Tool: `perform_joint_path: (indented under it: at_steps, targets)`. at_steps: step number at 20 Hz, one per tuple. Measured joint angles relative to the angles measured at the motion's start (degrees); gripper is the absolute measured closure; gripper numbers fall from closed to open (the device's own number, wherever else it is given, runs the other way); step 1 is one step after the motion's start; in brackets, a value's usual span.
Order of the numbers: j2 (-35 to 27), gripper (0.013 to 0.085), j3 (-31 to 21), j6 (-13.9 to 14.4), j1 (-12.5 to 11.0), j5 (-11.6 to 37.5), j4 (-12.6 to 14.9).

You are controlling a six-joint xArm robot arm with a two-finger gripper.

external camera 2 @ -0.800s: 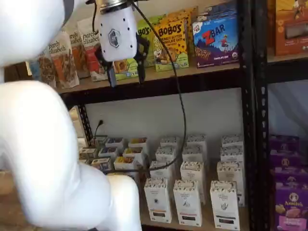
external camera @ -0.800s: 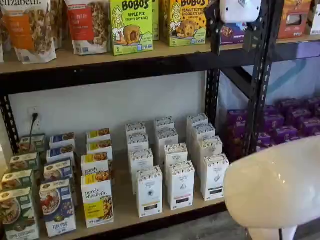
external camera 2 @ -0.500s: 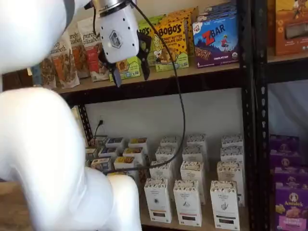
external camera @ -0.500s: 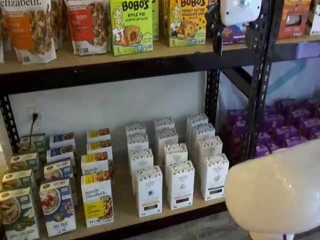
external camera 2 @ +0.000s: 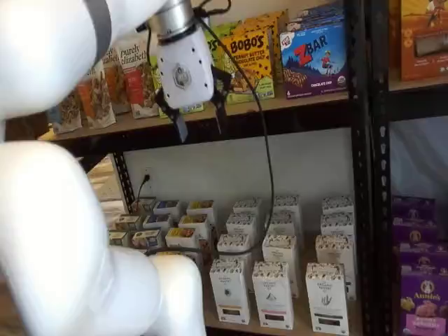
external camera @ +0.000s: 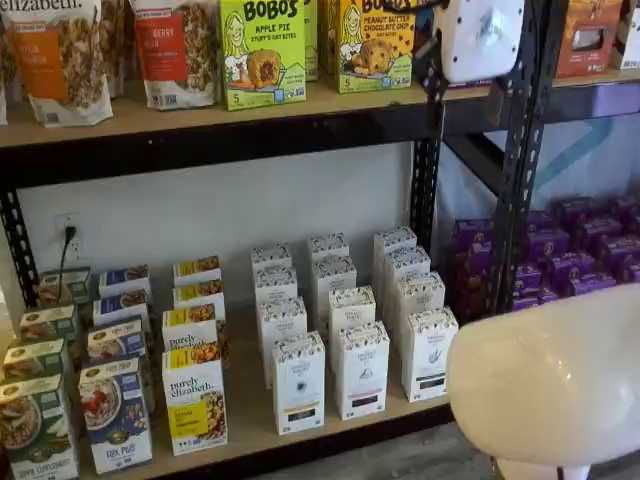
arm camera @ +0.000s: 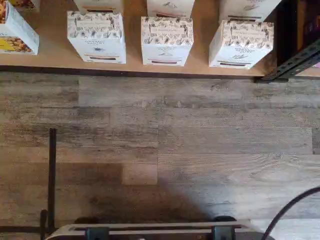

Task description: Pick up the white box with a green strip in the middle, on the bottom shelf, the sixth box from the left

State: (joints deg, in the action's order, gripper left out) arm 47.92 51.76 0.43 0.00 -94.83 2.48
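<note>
the approach is only beginning: the tool (external camera 2: 199,127) hangs high by the upper shelf, fingers parted wide and holding nothing. the white box (external camera: 429,354) stands at the front right of the bottom shelf (external camera: 250,420). next it likely must descend and line up with that box.

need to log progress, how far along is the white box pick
Done: nothing yet; the white box stands untouched at the front of the bottom shelf. In hand: the gripper hangs open and empty up by the upper shelf, well above the box. Left: come down to the box, close on it, lift it out.
</note>
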Motion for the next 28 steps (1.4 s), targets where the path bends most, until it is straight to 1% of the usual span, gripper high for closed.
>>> perform_joint_path:
  at_steps: [3,6,8,10,11,15,18,21,24,25,28]
  targets:
    - [0.14,0.013,-4.06,-1.8,-1.98,3.53,0.11]
    - [0.54,0.013,-9.49,-3.74,-4.24,9.12,0.09]
    - [-0.12,0.013,-12.53,-5.86,-6.4,12.21,-1.37]
    - [-1.44,0.013,-15.34,-7.18,-7.7,15.14,-1.73]
    - [-2.49,0.013,-17.2,-7.47,-8.1,17.34,-1.16]
    - [-6.73,0.013,-23.06,-9.6,-10.46,26.61,-1.19]
    - [-9.72,0.013,-26.85,-10.57,-11.77,35.2,-0.92]
    - [-15.45,0.013,-28.92,-12.12,-12.95,43.02,-1.71]
    - [-20.5,0.013,-30.04,-11.82,-13.25,49.91,-0.88]
    - [-22.41,0.013,-30.32,-12.49,-13.47,52.59,-1.51]
    - [-26.1,0.013,-30.73,-14.28,-13.8,58.0,-3.4]
